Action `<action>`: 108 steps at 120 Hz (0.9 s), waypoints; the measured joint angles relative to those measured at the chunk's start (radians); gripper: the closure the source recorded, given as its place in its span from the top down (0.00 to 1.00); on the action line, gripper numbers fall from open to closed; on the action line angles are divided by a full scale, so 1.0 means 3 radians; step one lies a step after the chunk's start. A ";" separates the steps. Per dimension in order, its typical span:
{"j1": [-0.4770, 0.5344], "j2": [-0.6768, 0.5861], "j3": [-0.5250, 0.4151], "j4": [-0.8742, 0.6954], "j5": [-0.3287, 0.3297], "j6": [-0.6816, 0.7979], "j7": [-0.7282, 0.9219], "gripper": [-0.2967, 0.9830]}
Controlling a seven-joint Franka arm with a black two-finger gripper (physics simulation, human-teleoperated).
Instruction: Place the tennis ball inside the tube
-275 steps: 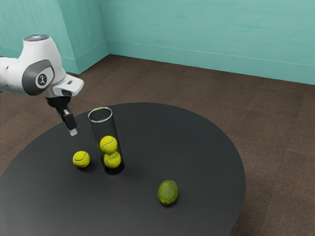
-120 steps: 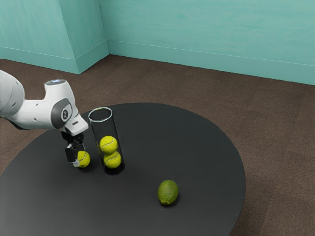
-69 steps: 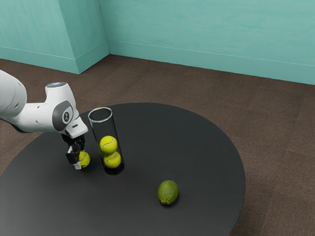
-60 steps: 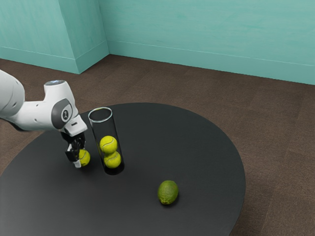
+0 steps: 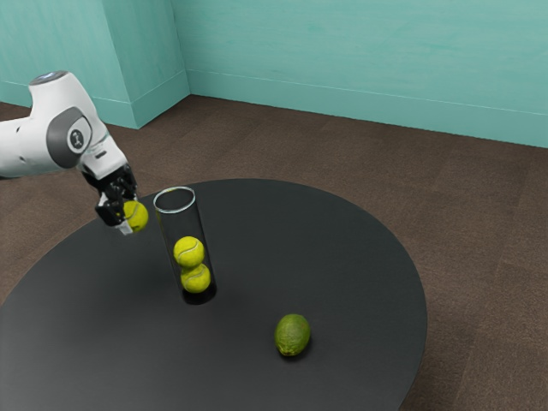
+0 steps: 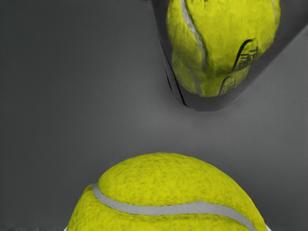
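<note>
A black gripper (image 5: pixel 130 215) is holding a tennis ball (image 5: pixel 136 217) in the air at the left of the exterior view, its two fingers standing a ball's width apart and pressing on it from both sides. The ball is hanging outside the clear tube (image 5: pixel 186 226), which is standing upright on the round black table (image 5: pixel 342 257) just to its right in the frame, with two other balls (image 5: pixel 188 252) already stacking up inside. A green lime (image 5: pixel 293 335) is lying at lower centre, apparently playing no part. The step in hand, by all appearances, is carrying the ball to the open rim (image 5: pixel 175 212). Doing it well is likely to mean raising the ball clear of that rim before moving sideways, centring it over the mouth and releasing gently; a low approach would be risking a bump that tips the tube.
</note>
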State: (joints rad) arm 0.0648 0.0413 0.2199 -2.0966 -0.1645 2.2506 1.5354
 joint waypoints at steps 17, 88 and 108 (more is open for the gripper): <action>0.0001 -0.0051 0.0003 0.0229 0.0023 -0.0275 -0.0095 0.41; 0.0164 0.0050 -0.0355 0.1154 0.0171 -0.1553 -0.1065 0.42; -0.0161 0.0064 -0.0430 0.1199 0.0168 -0.1608 -0.1248 0.42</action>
State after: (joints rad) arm 0.0166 0.0605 0.0908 -1.7368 -0.1140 1.7681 1.1610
